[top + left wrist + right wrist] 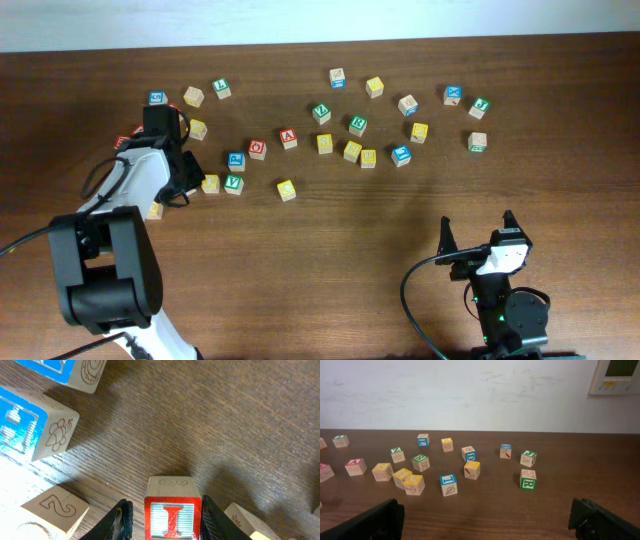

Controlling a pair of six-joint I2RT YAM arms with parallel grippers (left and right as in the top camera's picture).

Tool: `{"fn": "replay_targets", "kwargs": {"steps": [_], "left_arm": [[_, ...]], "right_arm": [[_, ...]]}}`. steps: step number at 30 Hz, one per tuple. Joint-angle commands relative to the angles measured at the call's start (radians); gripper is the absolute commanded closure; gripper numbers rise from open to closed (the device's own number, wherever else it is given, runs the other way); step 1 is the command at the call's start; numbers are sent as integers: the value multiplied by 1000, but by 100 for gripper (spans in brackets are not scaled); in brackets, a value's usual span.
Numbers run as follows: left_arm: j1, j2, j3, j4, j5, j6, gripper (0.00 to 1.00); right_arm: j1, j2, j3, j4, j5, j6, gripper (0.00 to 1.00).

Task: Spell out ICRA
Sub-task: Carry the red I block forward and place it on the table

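Overhead: your left claw (165,118) sits over the left group of blocks and hides the I block. The red A block (289,138) lies well off to its right. Your right claw (477,228) is spread wide, well apart from every block.

Left wrist: the I block (172,512) is between your left claw's (164,505) fingers. One finger is against it, with a sliver of table by the other. The claw is narrow, not clamped. A blue block (30,425) lies ahead.

Right wrist: your right claw (487,517) is wide and holds nothing, with blocks scattered well ahead. The table (560,510) is dark wood, the wall (470,395) is white, and a wall panel (616,375) is at upper right.
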Motion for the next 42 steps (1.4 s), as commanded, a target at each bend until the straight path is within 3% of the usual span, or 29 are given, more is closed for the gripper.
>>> {"fn": "replay_targets", "kwargs": {"steps": [1, 6, 8, 13, 18, 19, 22, 26, 30, 33, 34, 42], "left_arm": [[6, 7, -10, 19, -19, 10, 64], [6, 6, -8, 17, -11, 17, 75], [6, -18, 1, 0, 64, 64, 78], [6, -222, 9, -84, 99, 70, 78], [-16, -454, 9, -220, 492, 161, 79], [-33, -454, 8, -249, 497, 160, 78], [-182, -453, -82, -309, 496, 159, 76], [-338, -453, -269, -200, 484, 124, 78], [-419, -453, -373, -80, 273, -29, 76], [-490, -449, -423, -36, 253, -32, 80], [-523, -443, -438, -33, 169, -93, 77], [-537, -426, -442, -29, 87, -120, 74]], "right_arm": [[-6, -6, -8, -4, 1, 3, 2], [-6, -6, -8, -4, 1, 3, 2], [-6, -6, -8, -4, 1, 3, 2], [-6, -6, -8, -4, 1, 3, 2], [-6, -6, -8, -4, 1, 3, 2], [-6, -6, -8, -4, 1, 3, 2], [-6, -6, -8, -4, 1, 3, 2], [-6, -6, -8, -4, 1, 3, 2], [-6, -6, -8, -4, 1, 3, 1], [-6, -6, -8, -4, 1, 3, 2], [-6, -6, -8, -4, 1, 3, 2], [-6, -6, -8, -4, 1, 3, 2]]}}
